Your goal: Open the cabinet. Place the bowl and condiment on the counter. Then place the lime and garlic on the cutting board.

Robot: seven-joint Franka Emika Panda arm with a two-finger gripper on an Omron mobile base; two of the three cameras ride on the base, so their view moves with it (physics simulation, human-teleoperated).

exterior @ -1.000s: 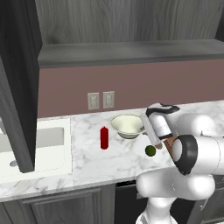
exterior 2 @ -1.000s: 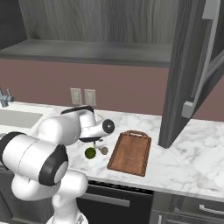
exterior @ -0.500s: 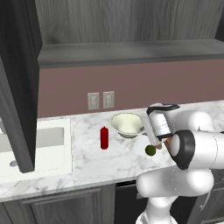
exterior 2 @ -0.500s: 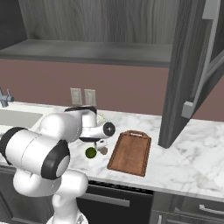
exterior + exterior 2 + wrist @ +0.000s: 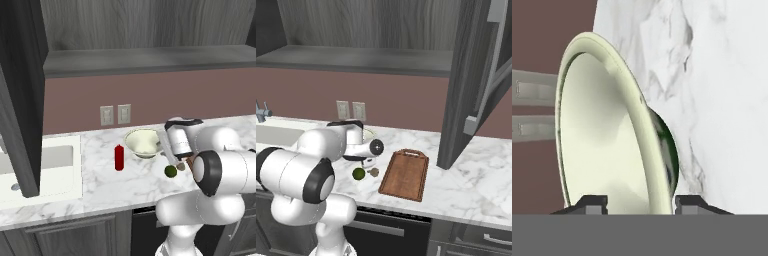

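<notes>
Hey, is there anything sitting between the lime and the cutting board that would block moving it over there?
The garlic lies just beside the lime, on the side toward the cutting board, so it sits on the straight path along the counter. Lifted over it, nothing visible blocks the way.

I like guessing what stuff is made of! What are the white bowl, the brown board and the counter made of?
The wide cream-white bowl looks like glazed ceramic: smooth and softly shiny. The flat reddish-brown cutting board looks like wood, with faint grain. The white counter looks like polished marble, from its grey veins.
</notes>
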